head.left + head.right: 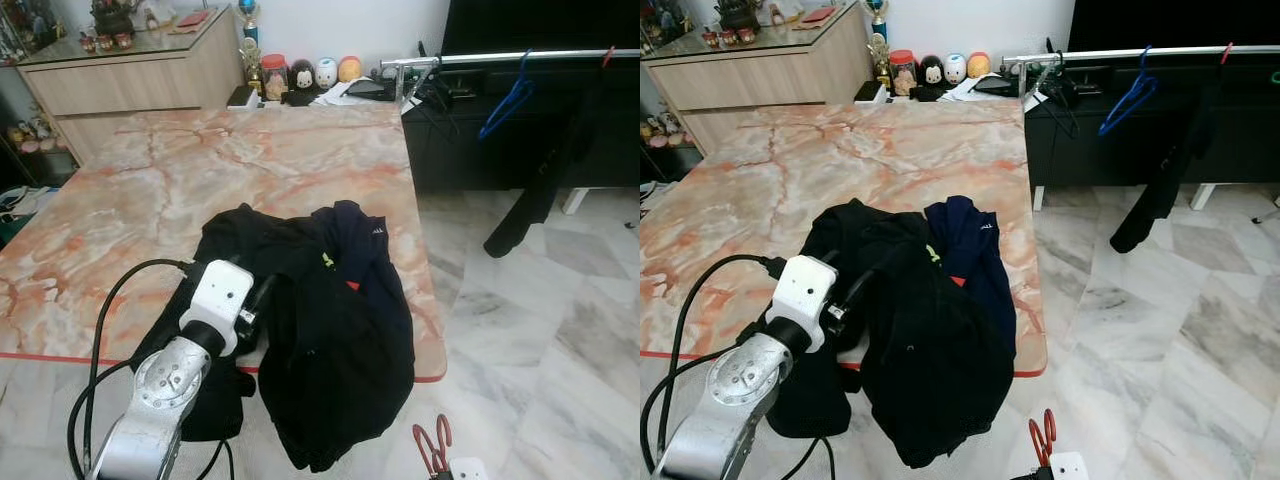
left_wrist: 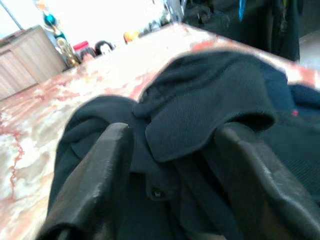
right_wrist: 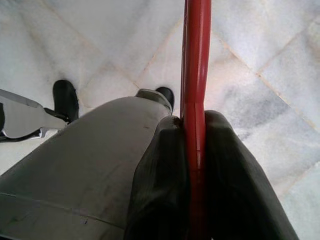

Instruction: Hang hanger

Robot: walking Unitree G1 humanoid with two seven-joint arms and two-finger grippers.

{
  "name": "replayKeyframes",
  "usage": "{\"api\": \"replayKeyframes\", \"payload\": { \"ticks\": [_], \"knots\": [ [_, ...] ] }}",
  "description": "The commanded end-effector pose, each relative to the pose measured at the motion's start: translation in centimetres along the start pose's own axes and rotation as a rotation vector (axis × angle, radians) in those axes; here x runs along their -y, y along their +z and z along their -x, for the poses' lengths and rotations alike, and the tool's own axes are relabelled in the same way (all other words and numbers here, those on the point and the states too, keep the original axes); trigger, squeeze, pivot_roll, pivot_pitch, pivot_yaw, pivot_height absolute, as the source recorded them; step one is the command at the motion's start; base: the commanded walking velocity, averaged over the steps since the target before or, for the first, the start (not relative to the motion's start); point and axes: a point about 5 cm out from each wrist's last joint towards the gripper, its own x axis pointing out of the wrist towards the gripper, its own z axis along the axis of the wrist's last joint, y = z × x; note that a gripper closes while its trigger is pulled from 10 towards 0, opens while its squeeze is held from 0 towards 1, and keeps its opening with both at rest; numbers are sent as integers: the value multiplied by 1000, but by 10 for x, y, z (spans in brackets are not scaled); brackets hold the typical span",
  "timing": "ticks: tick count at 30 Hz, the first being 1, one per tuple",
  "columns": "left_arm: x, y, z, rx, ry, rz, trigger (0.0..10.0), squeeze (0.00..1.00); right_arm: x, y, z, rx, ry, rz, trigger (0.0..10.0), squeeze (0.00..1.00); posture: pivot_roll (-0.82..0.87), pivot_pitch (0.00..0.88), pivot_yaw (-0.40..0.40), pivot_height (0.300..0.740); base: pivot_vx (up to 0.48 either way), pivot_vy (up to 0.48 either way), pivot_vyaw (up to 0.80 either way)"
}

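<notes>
The right end effector point(image 3: 195, 150), low beside the tabletop point(image 1: 150, 190), is clamped on the red hanger point(image 3: 196, 60), whose rail point(image 1: 520, 57) lies far ahead to the right; the left end effector point(image 2: 170, 170) gapes over dark clothes point(image 1: 330, 330)

The table point(image 1: 150, 190) is marble, cream veined with salmon-orange, with a red edge along its near side. On it lies a black garment point(image 1: 330, 360), and just right of that a navy one point(image 1: 362, 240) showing small red and lime-green marks. The left arm point(image 1: 170, 385) is silver with a white wrist block and black cable. The right gripper point(image 3: 195, 165) has black fingers shut on a red hanger point(image 3: 196, 70). On the far right, a blue hanger point(image 1: 508, 100) and black clothes point(image 1: 540, 180) hang from a silver rail point(image 1: 520, 57). The floor point(image 1: 540, 330) is grey-white marble tile. The far-left cabinet point(image 1: 130, 75) is pale wood.
</notes>
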Motion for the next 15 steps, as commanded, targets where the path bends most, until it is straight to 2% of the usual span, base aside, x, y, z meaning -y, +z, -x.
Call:
{"api": "replayKeyframes", "payload": {
  "ticks": [1,2,6,8,14,15],
  "knots": [
    [-8,11,6,64,55,24,10000,984,-1,2,0,8,1,-5,10000,0,-36,0,62,740,0,0,0],
    [-8,12,8,78,79,51,10000,0,0,2,0,8,0,-5,10000,0,-35,0,58,740,0,0,0],
    [-8,4,18,54,160,123,10000,0,2,2,0,8,-2,-4,10000,0,-34,0,46,740,0,0,0],
    [-8,3,19,55,187,126,10000,0,3,2,0,8,-4,-4,10000,0,-32,0,41,740,0,0,0],
    [-6,6,9,69,203,114,10000,0,4,3,0,8,-5,1,10000,0,-31,0,27,740,0,0,0],
    [-5,8,6,76,198,114,10000,0,4,3,0,9,-6,1,10000,0,-40,0,29,740,0,-480,0]
  ]
}}
